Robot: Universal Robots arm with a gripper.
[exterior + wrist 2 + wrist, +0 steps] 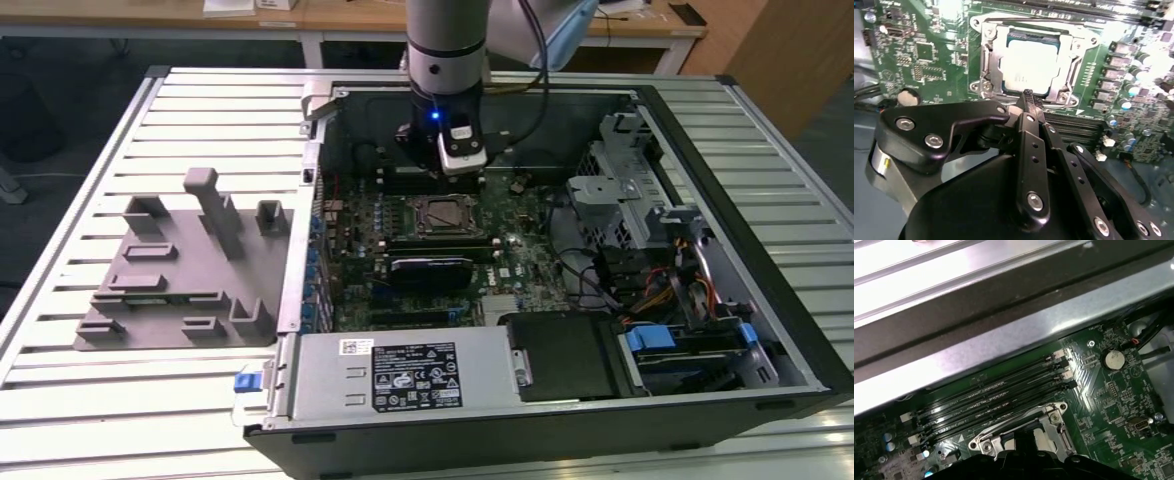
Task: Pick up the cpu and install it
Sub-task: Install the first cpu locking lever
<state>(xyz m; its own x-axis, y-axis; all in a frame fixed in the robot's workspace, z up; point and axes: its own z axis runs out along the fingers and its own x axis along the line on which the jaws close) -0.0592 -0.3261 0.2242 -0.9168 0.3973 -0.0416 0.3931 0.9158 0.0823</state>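
Slats of a pale metal table (80,400) are running under everything in the exterior view. One open computer case (561,430) is lying on them, its near edge closest to the camera, with one labelled grey power supply (400,375) sitting along that edge. On the exterior view's left, one grey moulded fixture (174,270) is resting on the table, beside the case and apart from it.

Deeper inside the case, one green motherboard (514,270) is lying flat. One cpu (1026,65) is sitting in the socket (989,55), its pale metal top glaring under the light in the second wrist view. The gripper (1029,97) is hanging just over the socket's edge with its black fingers (1030,145) drawn together, holding nothing. In the first wrist view, four black memory slots (989,400) are lying side by side next to the socket frame.

Farther off, one arm (447,50) is coming down into the case. Behind the table, wooden desks (347,15) are standing at the back of the room.
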